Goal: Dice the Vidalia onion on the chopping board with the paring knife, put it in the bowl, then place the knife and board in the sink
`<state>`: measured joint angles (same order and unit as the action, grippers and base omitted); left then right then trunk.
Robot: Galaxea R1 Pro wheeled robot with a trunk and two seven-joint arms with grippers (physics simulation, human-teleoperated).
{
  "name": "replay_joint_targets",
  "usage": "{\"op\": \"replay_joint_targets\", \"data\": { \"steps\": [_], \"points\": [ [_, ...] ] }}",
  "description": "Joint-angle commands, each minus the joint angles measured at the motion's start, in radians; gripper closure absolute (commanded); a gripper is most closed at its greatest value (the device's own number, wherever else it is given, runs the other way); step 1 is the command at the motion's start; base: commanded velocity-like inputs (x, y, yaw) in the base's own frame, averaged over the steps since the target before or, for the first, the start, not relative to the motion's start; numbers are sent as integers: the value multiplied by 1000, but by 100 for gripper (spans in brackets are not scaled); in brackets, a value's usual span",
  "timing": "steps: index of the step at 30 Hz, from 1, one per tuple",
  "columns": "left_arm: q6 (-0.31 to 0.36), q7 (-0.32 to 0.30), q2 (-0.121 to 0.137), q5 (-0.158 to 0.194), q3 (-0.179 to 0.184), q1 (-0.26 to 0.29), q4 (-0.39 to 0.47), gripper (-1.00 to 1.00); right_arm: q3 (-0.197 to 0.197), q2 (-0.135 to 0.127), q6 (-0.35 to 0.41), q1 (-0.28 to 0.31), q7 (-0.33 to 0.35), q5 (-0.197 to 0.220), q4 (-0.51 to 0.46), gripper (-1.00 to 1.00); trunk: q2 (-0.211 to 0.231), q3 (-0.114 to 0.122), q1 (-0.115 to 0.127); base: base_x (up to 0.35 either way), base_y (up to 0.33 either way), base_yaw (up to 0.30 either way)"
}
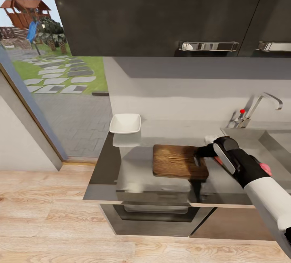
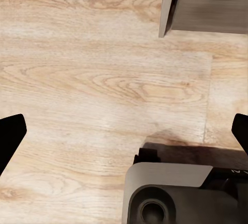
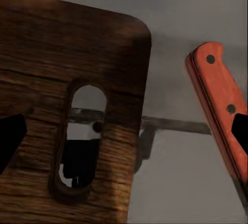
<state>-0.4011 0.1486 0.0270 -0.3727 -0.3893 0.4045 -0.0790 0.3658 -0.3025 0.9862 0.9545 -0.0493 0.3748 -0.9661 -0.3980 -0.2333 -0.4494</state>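
The dark-brown chopping board (image 1: 178, 161) lies on the grey countertop (image 1: 121, 166). My right gripper (image 1: 199, 157) hovers open over the board's slotted end (image 3: 82, 131), one finger on each side (image 3: 124, 133). The paring knife (image 3: 219, 105) with its red handle lies on the worktop just beside that end. A small white cluster (image 1: 210, 138), which looks like diced onion, sits on the counter behind the gripper. The white bowl (image 1: 125, 123) stands at the back left and looks empty. The sink (image 1: 279, 144) is at the far right. My left gripper (image 2: 124, 133) hangs open over the wooden floor.
A chrome tap (image 1: 258, 107) with a red knob stands behind the sink. Dark upper cabinets (image 1: 161, 12) hang above the counter. An oven front (image 1: 157, 210) sits under the worktop. A glass door (image 1: 48, 73) to the garden is at the left. My base (image 2: 170, 193) is below the left gripper.
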Motion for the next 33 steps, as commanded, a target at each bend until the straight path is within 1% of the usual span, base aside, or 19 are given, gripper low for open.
{"op": "replay_joint_targets", "data": {
  "steps": [1, 3, 5, 6, 7, 11, 13, 21, 33],
  "points": [
    [-7, 8, 1, -11, -5, 2, -5, -100, 3, -2, 4, 1, -5, 5, -24, -100, -2, -2, -1, 0, 0, 0],
    [-3, 8, 1, -11, -5, 2, -5, -100, -3, -2, 6, 1, -6, 4, -109, -100, -2, -2, -1, 0, 0, 0],
    [-1, 8, 1, -11, -5, 2, -5, -100, -15, -2, 7, 1, -7, 4, -156, -100, -2, -2, -1, 0, 0, 0],
    [-1, 8, 1, -11, -5, 2, -5, -100, -21, -3, 7, 1, -7, 4, -168, -100, -2, -2, -1, 0, 0, 0],
    [0, 8, 1, -11, -5, 2, -5, -100, -37, -3, 7, 1, -7, 4, -185, -100, -2, -2, -1, 0, 0, 0],
    [0, 8, 1, -11, -5, 2, -5, -100, -74, -3, 7, 1, -7, 4, -206, -100, -2, -2, -1, 0, 0, 0],
    [1, 8, 0, -11, -5, 2, -4, -100, -85, -3, 7, 1, -7, 4, -211, -100, -2, -2, -1, 0, 0, 0],
    [1, 8, -1, -11, -5, 2, -5, -100, -93, -3, 6, 1, -7, 4, -215, -100, -2, -2, -1, -51, 0, 0],
    [1, 8, -1, -11, -5, 2, -5, -100, -90, -3, 6, 1, -9, 3, -206, -100, -2, -2, -1, -294, 0, 0]
  ]
}}
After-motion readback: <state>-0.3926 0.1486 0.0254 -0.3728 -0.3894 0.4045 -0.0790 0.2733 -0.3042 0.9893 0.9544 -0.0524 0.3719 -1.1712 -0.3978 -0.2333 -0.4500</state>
